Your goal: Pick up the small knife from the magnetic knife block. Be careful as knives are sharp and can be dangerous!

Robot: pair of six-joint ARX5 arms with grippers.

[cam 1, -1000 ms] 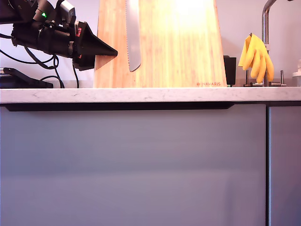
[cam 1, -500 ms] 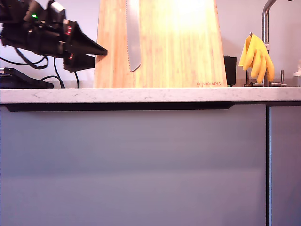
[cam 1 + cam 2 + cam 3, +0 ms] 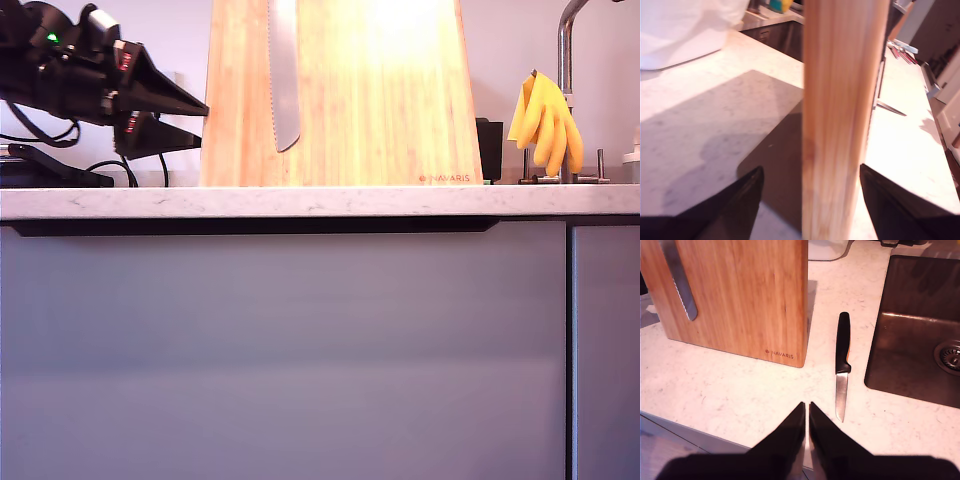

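A pale marble-look counter (image 3: pixel 320 201) runs across the exterior view, above flat grey cabinet fronts (image 3: pixel 280 350) with a dark recess under its edge. On it stands the magnetic knife block (image 3: pixel 340 95), a tall bamboo slab with red lettering at its lower corner on the exterior view's right; a long serrated bread knife (image 3: pixel 283 75) hangs on its face. At the exterior view's right, yellow rubber gloves (image 3: pixel 545 120) hang by a steel tap (image 3: pixel 567 50).

My first gripper (image 3: pixel 190 118) sits at the exterior view's left, jaws spread wide and holding nothing; its wrist view looks along the block's narrow edge (image 3: pixel 842 120), which stands between the two fingertips (image 3: pixel 747 187), apparently untouched by either, though glare makes that hard to judge.

My second gripper (image 3: pixel 806 412) hovers over the counter with its jaws closed together, empty. The small knife (image 3: pixel 842 365) is off the block: it lies flat on the counter between the block's lettered corner and the dark sink (image 3: pixel 912 330), black handle away from the gripper, blade tip pointing toward it, just beside the fingertips
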